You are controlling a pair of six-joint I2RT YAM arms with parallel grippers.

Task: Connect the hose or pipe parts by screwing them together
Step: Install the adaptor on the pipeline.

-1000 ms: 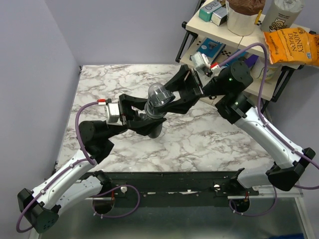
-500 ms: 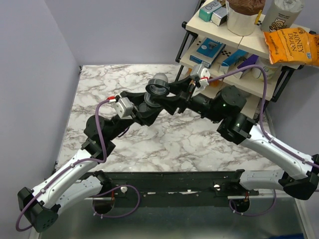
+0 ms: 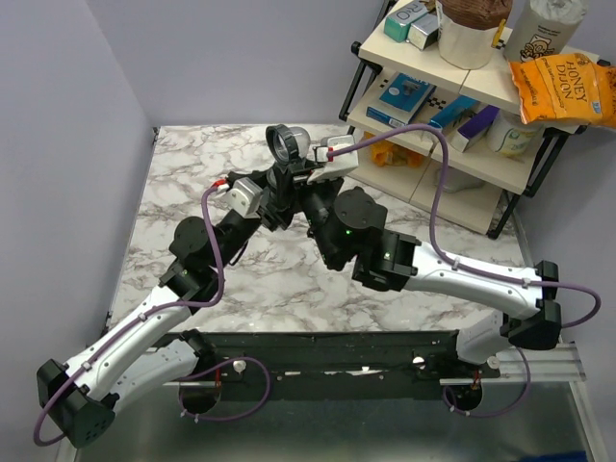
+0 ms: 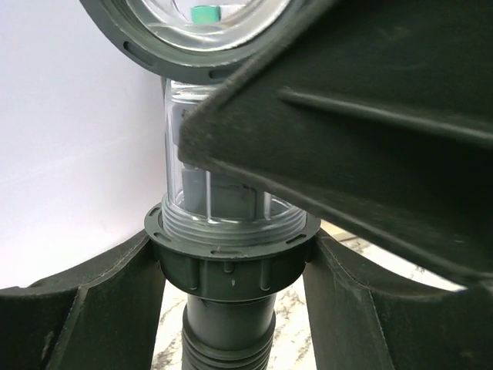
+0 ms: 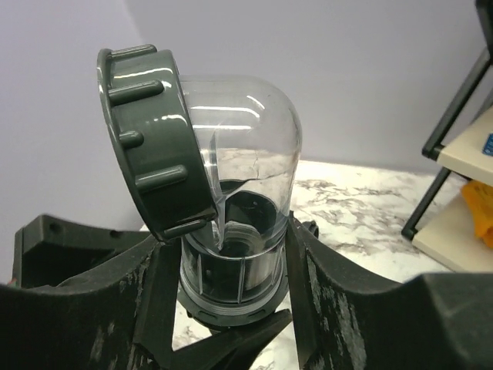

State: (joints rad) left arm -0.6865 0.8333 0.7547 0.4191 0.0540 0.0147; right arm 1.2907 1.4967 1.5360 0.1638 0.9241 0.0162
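Screwing seems in hand: left claw [image 4: 231, 270], partly closed, grips the nut [image 4: 231, 258]; right claw [image 5: 231, 287] holds the fitting [image 5: 250, 142] just above the nut. Next the right claw lets go to take a new grip.

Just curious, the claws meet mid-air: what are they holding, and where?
The left gripper clamps the grey collar nut atop the ribbed hose; the right gripper grips the clear elbow by its lower barrel.
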